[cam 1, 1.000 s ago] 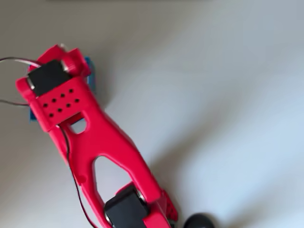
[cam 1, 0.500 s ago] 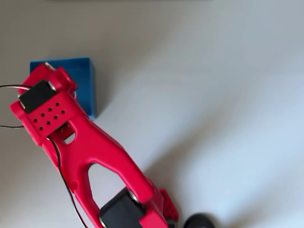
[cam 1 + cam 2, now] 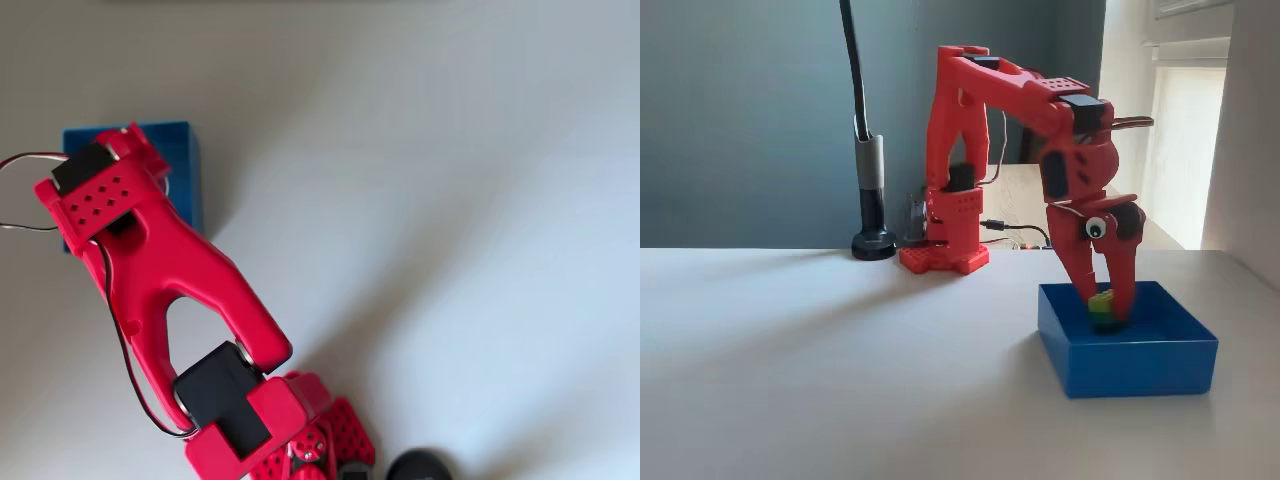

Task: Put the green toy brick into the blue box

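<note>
One red arm point(image 3: 985, 110) reaches from its base point(image 3: 945, 255) at the back of the pale table point(image 3: 820, 380) and bends down over the blue box point(image 3: 1130, 355). In the fixed view the gripper point(image 3: 1105, 312) points straight down into the box, its two red fingers point(image 3: 1077, 270) narrowed to the width of the green brick point(image 3: 1102, 308), which sits pinched between their tips. The brick's lime top shows just above the near wall of the box, with darker green below it; it lies within the box's outline, toward the back left part as that view shows it. Whether the brick's underside touches the box floor I cannot tell, since the near wall hides it. The fingers are close together, holding the brick, not spread.

In the overhead view the arm point(image 3: 170, 290) runs from the bottom edge up to the left, and its wrist covers most of the box point(image 3: 185, 165), leaving the box's top edge and right wall in sight as a blue strip. Thin wires point(image 3: 30, 165) loop out from the wrist at the left.

Behind the arm in the fixed view, a black stand point(image 3: 872, 190) with a round foot rises just left of the base; its foot point(image 3: 420, 466) shows as a dark round shape at the bottom edge of the overhead view.
</note>
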Tool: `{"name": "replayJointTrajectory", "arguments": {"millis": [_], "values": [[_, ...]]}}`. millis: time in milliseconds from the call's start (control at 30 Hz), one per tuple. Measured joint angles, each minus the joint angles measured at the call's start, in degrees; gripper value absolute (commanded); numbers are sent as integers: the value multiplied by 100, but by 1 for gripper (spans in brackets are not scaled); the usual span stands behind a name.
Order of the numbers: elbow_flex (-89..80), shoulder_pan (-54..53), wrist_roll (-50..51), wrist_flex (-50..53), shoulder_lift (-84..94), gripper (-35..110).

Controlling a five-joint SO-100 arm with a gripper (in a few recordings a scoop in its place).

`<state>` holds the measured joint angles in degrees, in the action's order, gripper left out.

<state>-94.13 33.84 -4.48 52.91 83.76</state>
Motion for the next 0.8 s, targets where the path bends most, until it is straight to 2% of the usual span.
{"name": "replayJointTrajectory", "arguments": {"millis": [167, 500, 800], "values": [[246, 88, 167, 211, 0, 28], [940, 185, 431, 1151, 0, 0], [1020, 114, 905, 1960, 0, 0]]}}
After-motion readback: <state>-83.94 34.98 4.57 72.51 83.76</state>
